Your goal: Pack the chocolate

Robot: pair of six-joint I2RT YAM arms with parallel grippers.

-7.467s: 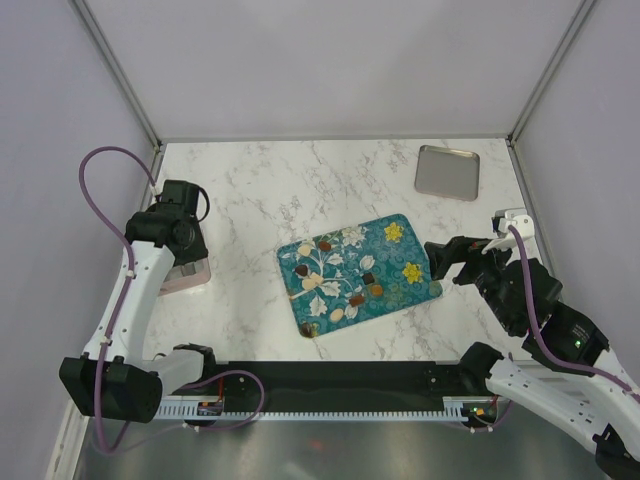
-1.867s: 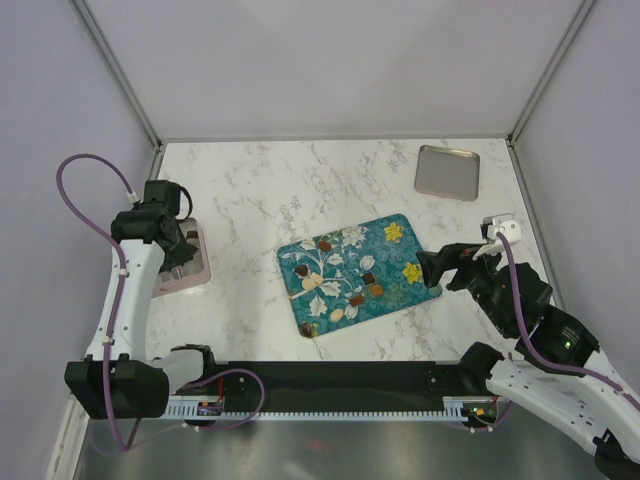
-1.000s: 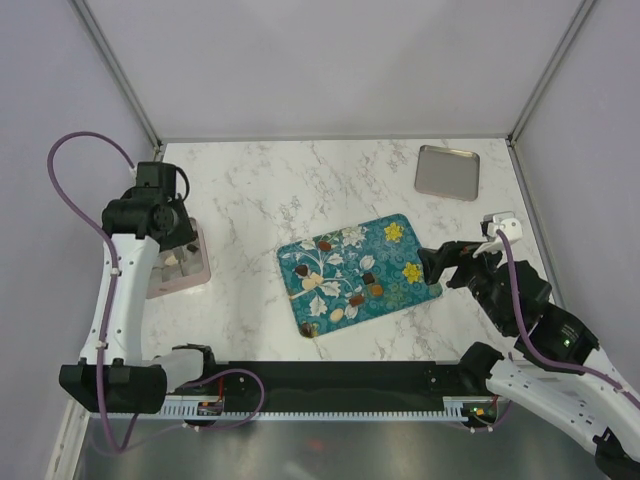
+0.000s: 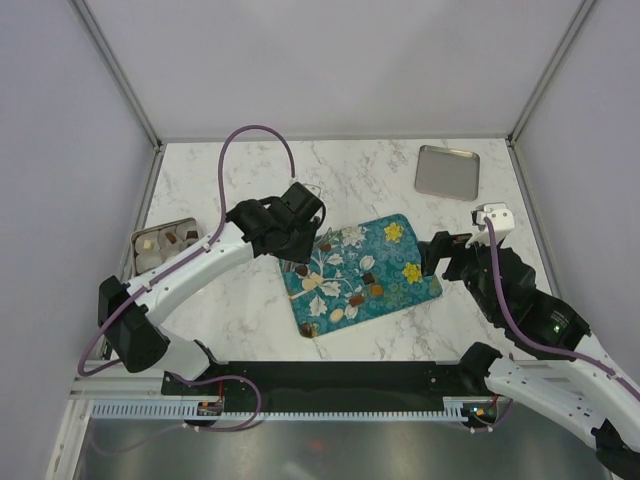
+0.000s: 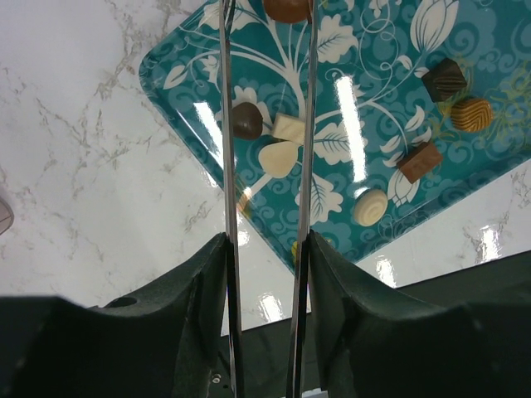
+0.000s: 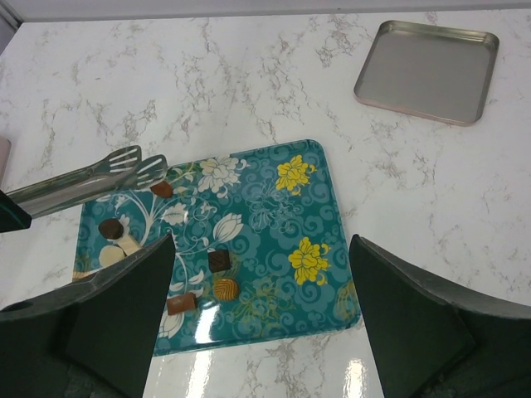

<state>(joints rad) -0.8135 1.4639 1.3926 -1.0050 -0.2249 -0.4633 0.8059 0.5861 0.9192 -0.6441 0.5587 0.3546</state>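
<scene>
Several chocolates lie on the teal flowered tray [image 4: 400,295]: a brown oval [image 4: 324,244], a dark one [image 4: 302,269], a dark square [image 4: 369,278] and a caramel round [image 4: 377,290]. My left gripper [image 4: 290,225] is shut on metal tongs [image 5: 226,124] over the tray's far left corner. The tong tips stand apart on either side of the brown oval chocolate [image 5: 286,8], which also shows in the right wrist view [image 6: 163,189]. My right gripper [image 4: 440,255] is open and empty above the tray's right edge [image 6: 353,282].
A metal tin [image 4: 140,237] with white paper cups and a few chocolates stands at the left table edge. A flat silver lid [image 4: 447,172] lies at the back right, also in the right wrist view [image 6: 427,70]. Grey walls enclose the marble table.
My left arm has swung from over the tin at the left across to the tray, carrying the tongs. The tin now shows uncovered. My right gripper has shifted slightly.
</scene>
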